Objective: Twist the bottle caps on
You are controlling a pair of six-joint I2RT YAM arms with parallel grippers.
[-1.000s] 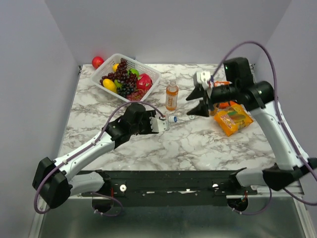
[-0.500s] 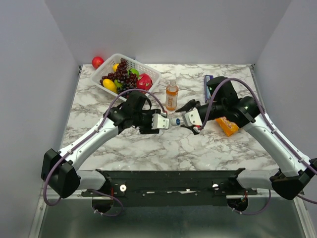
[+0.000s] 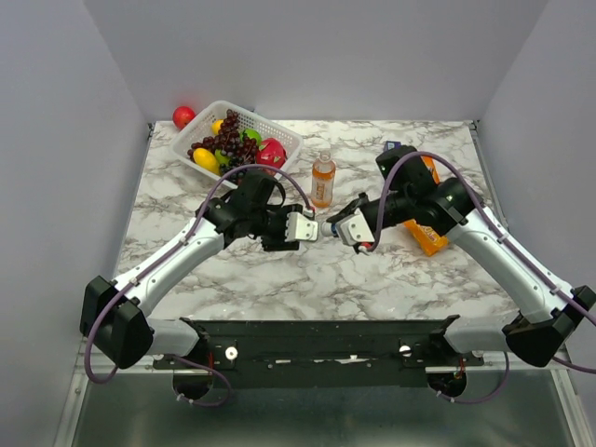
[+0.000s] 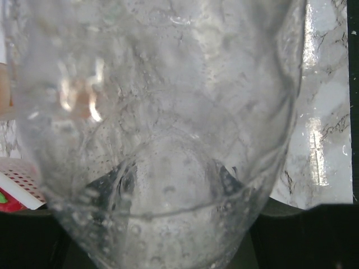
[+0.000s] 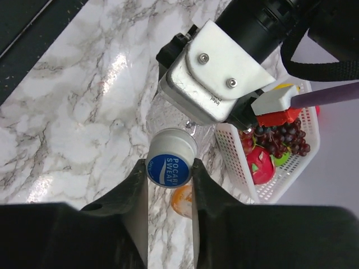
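Both grippers meet nose to nose: the left gripper (image 3: 300, 228) clamps the clear bottle (image 4: 157, 140) level, neck outward, so the right gripper (image 3: 346, 229), closed on the blue cap (image 5: 171, 165), can thread it onto the mouth.

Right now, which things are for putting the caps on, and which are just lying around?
For the job: clear bottle in the left hand, blue cap in the right hand, orange bottle.
Just lying about: fruit basket, red ball, snack packet.
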